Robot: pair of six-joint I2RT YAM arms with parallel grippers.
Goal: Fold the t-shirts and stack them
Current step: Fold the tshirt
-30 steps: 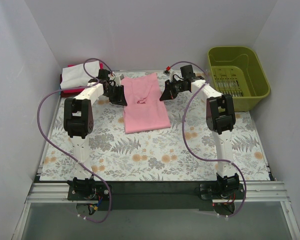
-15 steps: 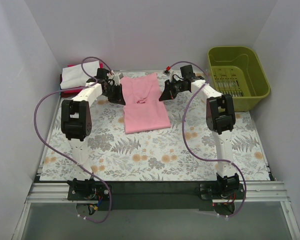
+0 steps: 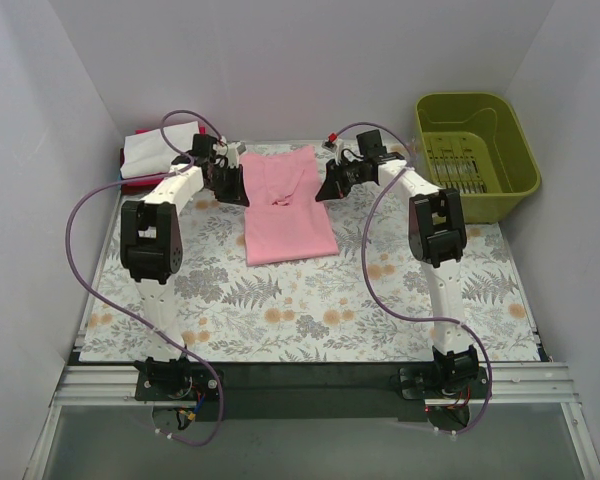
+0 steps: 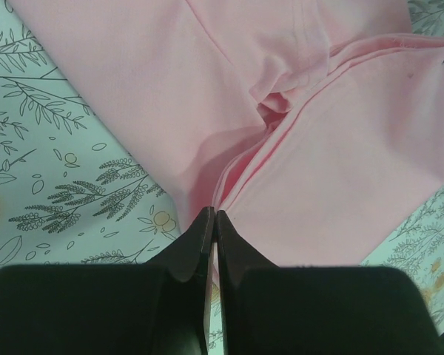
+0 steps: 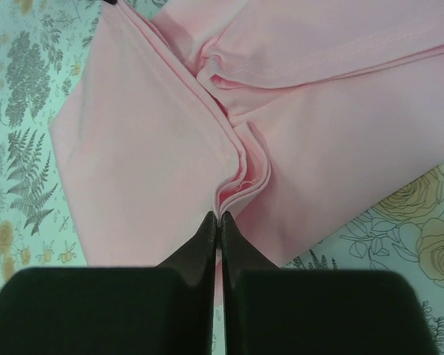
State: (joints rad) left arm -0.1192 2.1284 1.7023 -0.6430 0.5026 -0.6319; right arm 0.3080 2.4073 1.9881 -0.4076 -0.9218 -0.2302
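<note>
A light pink t-shirt (image 3: 288, 205) lies folded lengthwise at the back middle of the floral table cloth. My left gripper (image 3: 242, 187) is shut on the shirt's left edge, pinching folded layers (image 4: 240, 185). My right gripper (image 3: 326, 187) is shut on its right edge, pinching a bunched fold (image 5: 240, 181). Both hold the shirt about halfway along its length. A stack of folded shirts, white (image 3: 150, 150) over red (image 3: 140, 184), sits at the back left corner. No teal shirt shows.
A green plastic basket (image 3: 475, 150) stands at the back right, partly off the cloth. The floral table cloth (image 3: 310, 300) covers the table. White walls close in the left, back and right sides.
The left gripper has closed and moved slightly up, with both grippers now holding the shirt's edges. The left arm's elbow shifted left, and the pink shirt has shifted a little to the left.
</note>
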